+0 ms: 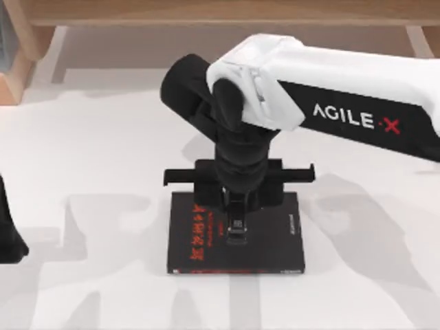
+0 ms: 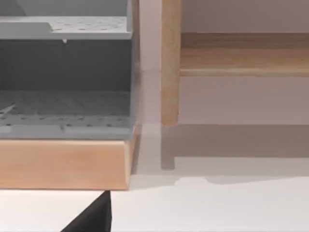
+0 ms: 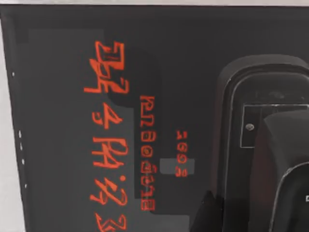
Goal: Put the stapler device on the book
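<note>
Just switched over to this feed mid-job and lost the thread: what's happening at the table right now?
The right arm reaches in over the flat black book with red lettering, which lies on the white table. Its gripper points straight down over the middle of the cover, and the small slim black stapler sits at its tip, over the book. Whether the stapler is already released can't be told. The left gripper is parked at the table's left edge.
</note>
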{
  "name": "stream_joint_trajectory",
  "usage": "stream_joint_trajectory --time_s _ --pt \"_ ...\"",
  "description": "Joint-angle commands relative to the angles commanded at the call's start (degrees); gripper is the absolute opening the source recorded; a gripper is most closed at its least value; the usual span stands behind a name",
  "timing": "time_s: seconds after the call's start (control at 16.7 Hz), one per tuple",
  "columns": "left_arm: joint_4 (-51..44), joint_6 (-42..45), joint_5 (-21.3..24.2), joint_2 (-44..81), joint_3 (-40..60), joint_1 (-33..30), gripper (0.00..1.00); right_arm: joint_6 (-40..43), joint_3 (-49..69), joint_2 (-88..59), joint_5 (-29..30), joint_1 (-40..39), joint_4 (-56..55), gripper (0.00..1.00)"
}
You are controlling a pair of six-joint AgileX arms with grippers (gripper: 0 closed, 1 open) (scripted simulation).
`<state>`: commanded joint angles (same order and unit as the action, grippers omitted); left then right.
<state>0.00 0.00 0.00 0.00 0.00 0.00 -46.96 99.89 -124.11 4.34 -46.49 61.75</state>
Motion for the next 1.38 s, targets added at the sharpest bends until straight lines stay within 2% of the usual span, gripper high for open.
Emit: stream_joint_trajectory --time_s 0.6,1.38 --pt "0.0 0.0 0.0 0.0 0.0 0.0 1.00 0.1 -2.3 -1.1 0.0 -0.1 -3.3 0.00" --pt "0.0 0.0 0.0 0.0 0.0 0.0 1.00 0.1 -2.3 -1.1 0.0 -0.1 -3.3 0.98"
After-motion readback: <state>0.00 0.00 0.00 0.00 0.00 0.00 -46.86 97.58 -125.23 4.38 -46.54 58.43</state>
